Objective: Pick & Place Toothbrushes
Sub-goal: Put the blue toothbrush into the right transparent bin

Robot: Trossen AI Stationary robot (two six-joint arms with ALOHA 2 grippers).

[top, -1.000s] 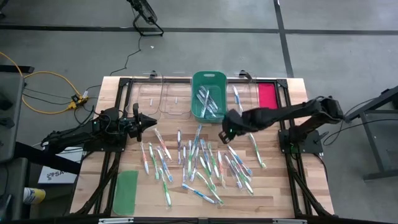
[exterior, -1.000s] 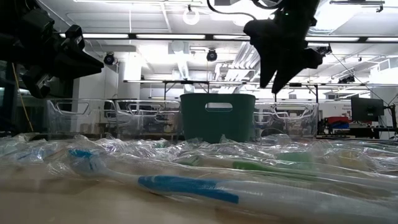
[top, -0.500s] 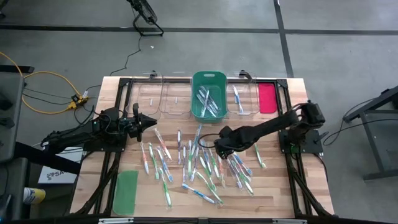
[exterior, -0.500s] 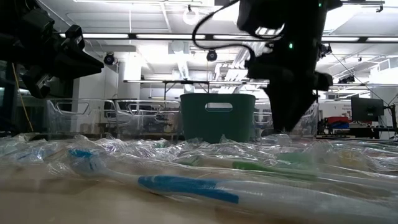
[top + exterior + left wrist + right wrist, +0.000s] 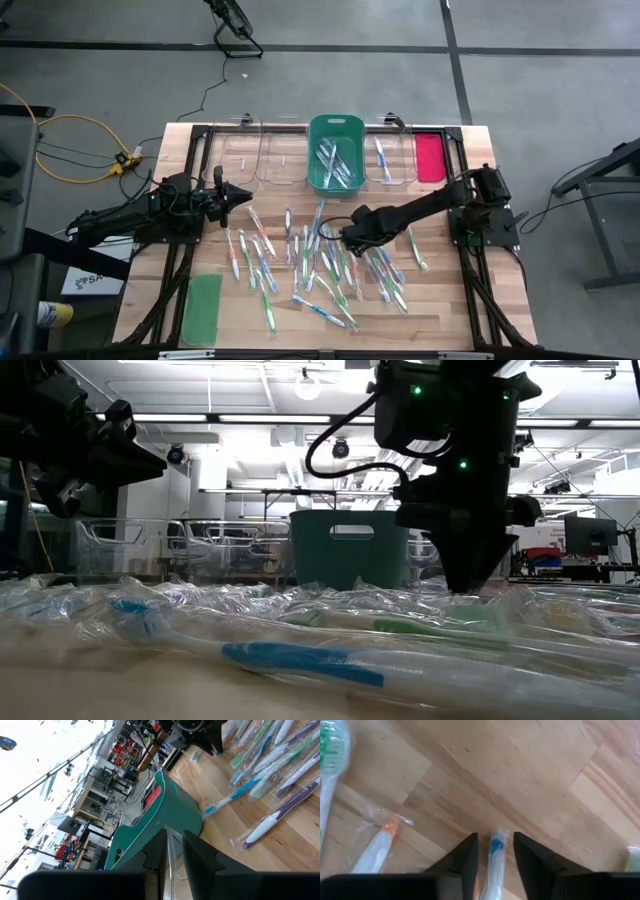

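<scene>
Clear-wrapped toothbrushes [image 5: 330, 262] w/ green, blue, pink accents litter wooden table [image 5: 440, 310]; right gripper [image 5: 493, 851] open around one, left gripper [image 5: 245, 194] nearly closed, empty.

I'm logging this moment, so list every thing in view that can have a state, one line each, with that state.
right gripper: down on the table among the scattered brushes, fingers open astride a wrapped toothbrush
left gripper: hovering at the table's left side, fingers close together, holding nothing
green bin: uncovered, several toothbrushes inside
clear bins: uncovered
green lid: flat on the table
red-pink lid: flat on the table
</scene>
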